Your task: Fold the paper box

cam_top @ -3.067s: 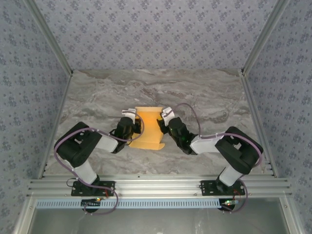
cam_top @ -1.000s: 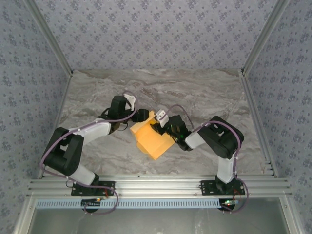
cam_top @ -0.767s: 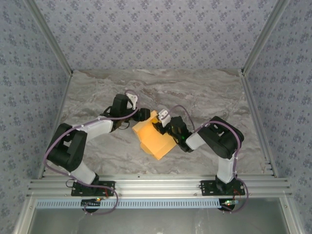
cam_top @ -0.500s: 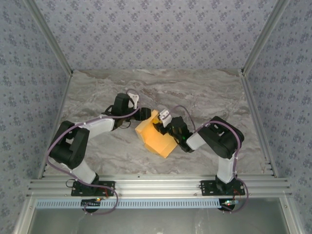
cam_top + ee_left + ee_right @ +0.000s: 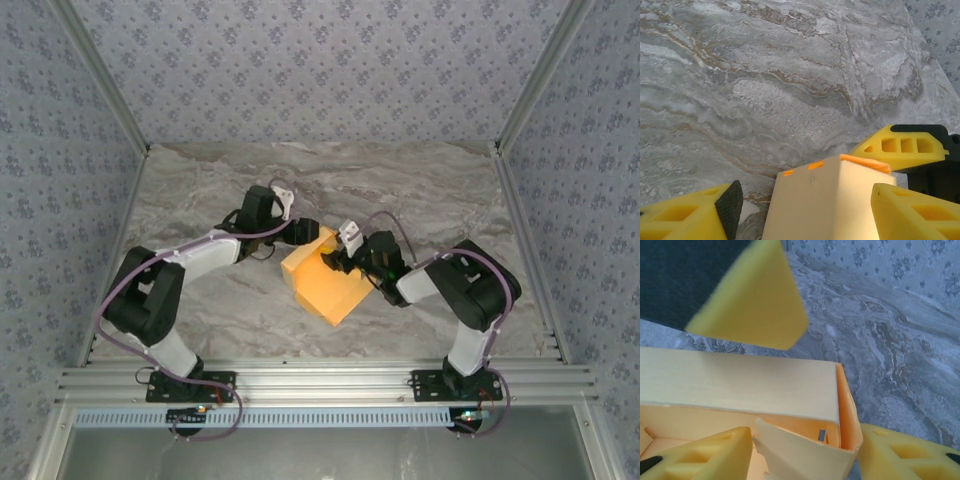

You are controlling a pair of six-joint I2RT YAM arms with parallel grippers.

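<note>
At mid table (image 5: 200, 190), paper box (image 5: 325, 285) sits skewed between my arms. Left gripper (image 5: 807, 197) is released, astride its end. Right gripper (image 5: 805, 440) straddles a corner wall, grip unclear. Brace left, tuck the flap slowly, don't crease.

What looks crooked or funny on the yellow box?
The paper box sits turned cornerwise on the table, not square to its edges. In the right wrist view its end is open, and one inner flap leans in loose, not tucked flat.
</note>
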